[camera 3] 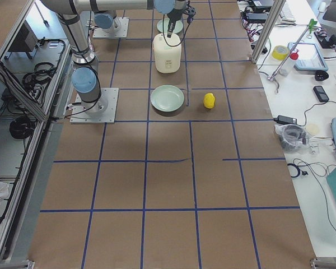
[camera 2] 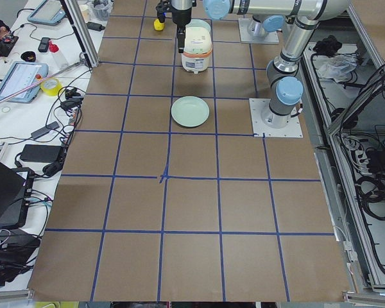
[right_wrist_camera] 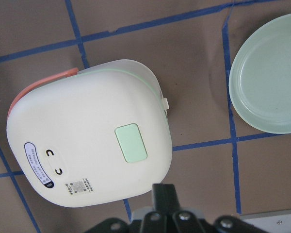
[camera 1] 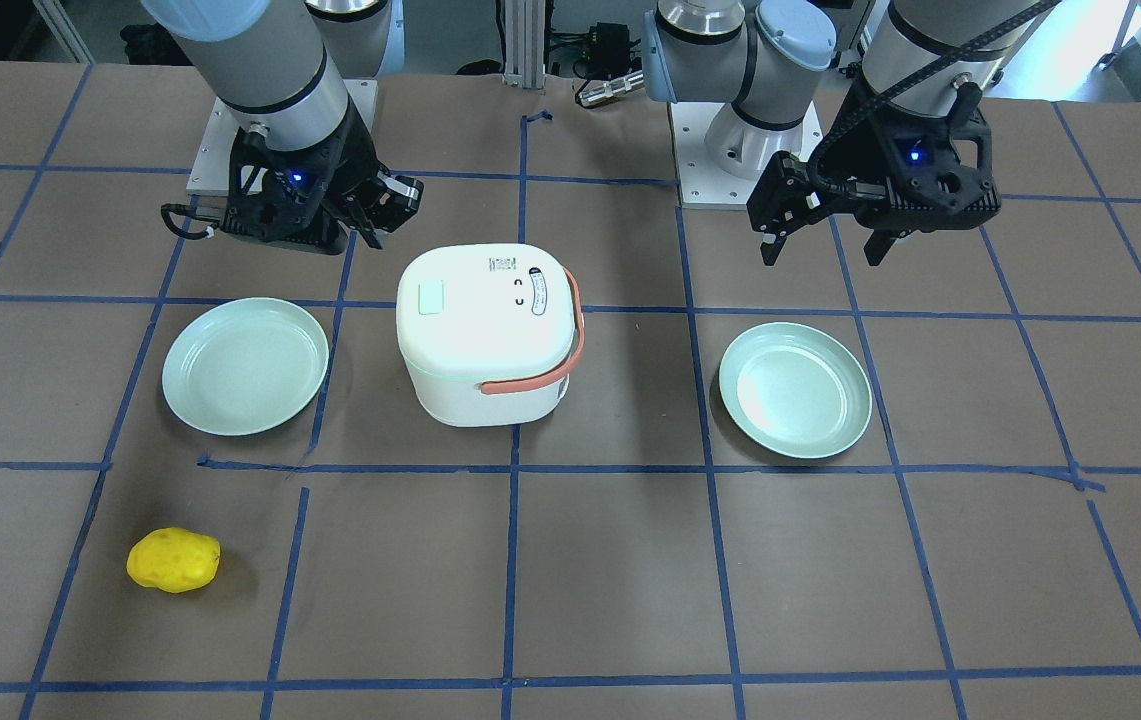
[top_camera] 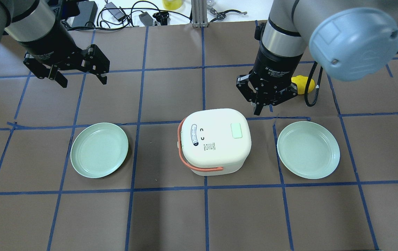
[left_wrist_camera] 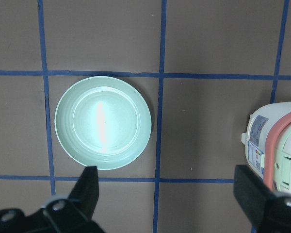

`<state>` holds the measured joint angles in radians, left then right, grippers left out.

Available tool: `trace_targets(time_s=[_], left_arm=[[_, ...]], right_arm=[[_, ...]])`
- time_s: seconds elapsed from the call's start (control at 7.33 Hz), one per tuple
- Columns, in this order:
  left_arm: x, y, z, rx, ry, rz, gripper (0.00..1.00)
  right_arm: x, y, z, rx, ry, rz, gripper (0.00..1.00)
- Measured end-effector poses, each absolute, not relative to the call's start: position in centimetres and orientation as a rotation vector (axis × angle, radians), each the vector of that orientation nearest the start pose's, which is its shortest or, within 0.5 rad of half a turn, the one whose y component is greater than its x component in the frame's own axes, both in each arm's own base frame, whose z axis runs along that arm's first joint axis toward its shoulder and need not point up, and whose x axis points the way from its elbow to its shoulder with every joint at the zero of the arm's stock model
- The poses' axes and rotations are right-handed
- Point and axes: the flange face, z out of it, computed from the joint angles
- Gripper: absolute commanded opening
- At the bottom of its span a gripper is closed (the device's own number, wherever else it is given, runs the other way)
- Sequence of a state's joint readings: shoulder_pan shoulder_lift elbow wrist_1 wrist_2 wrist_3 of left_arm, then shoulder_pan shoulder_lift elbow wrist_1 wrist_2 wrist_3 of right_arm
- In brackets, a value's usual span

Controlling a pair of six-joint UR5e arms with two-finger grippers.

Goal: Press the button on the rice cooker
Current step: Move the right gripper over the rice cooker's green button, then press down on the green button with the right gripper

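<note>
The white rice cooker (top_camera: 216, 139) with an orange handle stands at the table's middle. Its pale mint-green button (top_camera: 236, 131) sits flush in the lid near the edge on my right arm's side; it also shows in the front view (camera 1: 430, 297) and the right wrist view (right_wrist_camera: 131, 142). My right gripper (top_camera: 258, 108) is shut and empty. It hovers just past the cooker's far corner on the button side, not touching it. In the right wrist view the shut fingers (right_wrist_camera: 164, 190) point near the lid's edge. My left gripper (top_camera: 82, 81) is open and empty, well to the left, above bare table.
Two mint-green plates flank the cooker, one on the left (top_camera: 99, 150) and one on the right (top_camera: 308, 150). A yellow lumpy object (camera 1: 173, 560) lies on the far side of the right plate, partly hidden behind my right gripper in the overhead view. Blue tape lines grid the brown table.
</note>
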<state>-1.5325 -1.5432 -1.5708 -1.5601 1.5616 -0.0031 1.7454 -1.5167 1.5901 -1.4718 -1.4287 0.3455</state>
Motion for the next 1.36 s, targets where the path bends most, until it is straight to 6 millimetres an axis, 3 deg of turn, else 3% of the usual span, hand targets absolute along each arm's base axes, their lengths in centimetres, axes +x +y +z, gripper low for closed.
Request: trace_targets(time_s=[0.27,0.55,1.36], left_arm=[[-11.6,-48.9,50.2,-0.065,3.149,-0.061,1.00],[-11.6,-48.9,50.2,-0.065,3.149,-0.061,1.00],[-11.6,-48.9,50.2,-0.065,3.149,-0.061,1.00]], right_arm=[[24.8,-45.7,41.7,0.234,3.019,0.319,0.00],[25.2,-45.8,39.9,0.224,3.017,0.301,0.00],[25.5,-46.5,37.0,0.229,3.018,0.362,0.00]])
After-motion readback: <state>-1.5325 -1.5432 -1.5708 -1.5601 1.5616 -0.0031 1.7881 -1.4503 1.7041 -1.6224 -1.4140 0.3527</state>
